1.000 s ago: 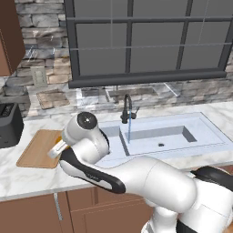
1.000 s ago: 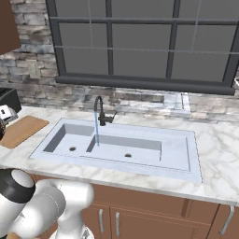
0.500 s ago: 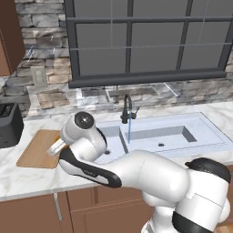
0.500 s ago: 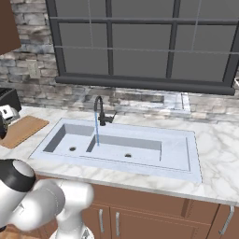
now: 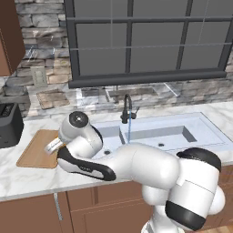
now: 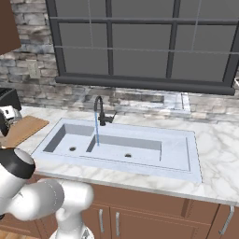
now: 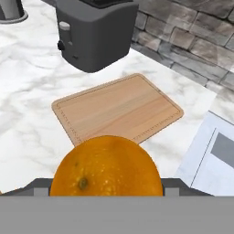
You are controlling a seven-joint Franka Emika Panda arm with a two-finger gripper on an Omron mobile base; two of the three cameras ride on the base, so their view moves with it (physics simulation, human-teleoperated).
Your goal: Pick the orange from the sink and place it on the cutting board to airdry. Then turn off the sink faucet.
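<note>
Claw (image 7: 106,189) grips the orange (image 7: 106,167) above the cutting board (image 7: 116,109).

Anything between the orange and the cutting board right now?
Nothing visible. In the hand view the orange sits at the gripper, and the cutting board lies bare just beyond it. The toaster stands past the board's far edge, off the path. The sink corner is off to the side.

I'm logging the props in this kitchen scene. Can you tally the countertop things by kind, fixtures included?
Fruit: 1, the orange, held at the gripper
Boards: 1, the cutting board
Appliances: 1, the black toaster
Fixtures: 2, the sink and the sink faucet, with water running
Other: 1, a grey round-based object beyond the toaster
Total: 6
</note>
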